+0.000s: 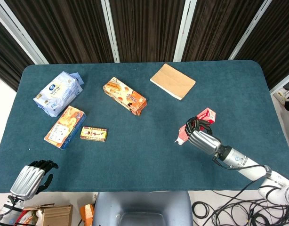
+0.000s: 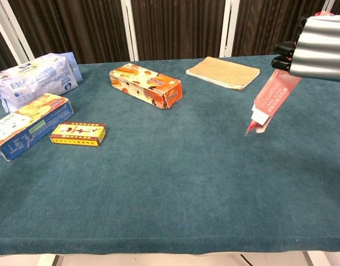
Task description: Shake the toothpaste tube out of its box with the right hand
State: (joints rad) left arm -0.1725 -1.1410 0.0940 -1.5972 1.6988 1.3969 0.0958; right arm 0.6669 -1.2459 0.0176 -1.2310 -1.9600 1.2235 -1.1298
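Two hands: one working, one idle.
Right hand (image 1: 202,140): fingers (image 2: 284,55) wrapped around the toothpaste box (image 2: 274,95), tilted open end down above the desk (image 2: 170,183).
Toothpaste tube (image 2: 257,117): partly poking from the box's lower opening.
Left hand (image 1: 30,178): fingers curled, holding nothing, at the desk's near-left edge.

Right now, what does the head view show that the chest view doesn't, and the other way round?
Only the head view shows the left hand, idle over the table's near edge, plus the right arm. Only the chest view clearly shows the open lower end of the toothpaste box, tilted steeply down, with something white showing at the mouth. Both show the right hand gripping the box, the orange snack box and the brown notebook.
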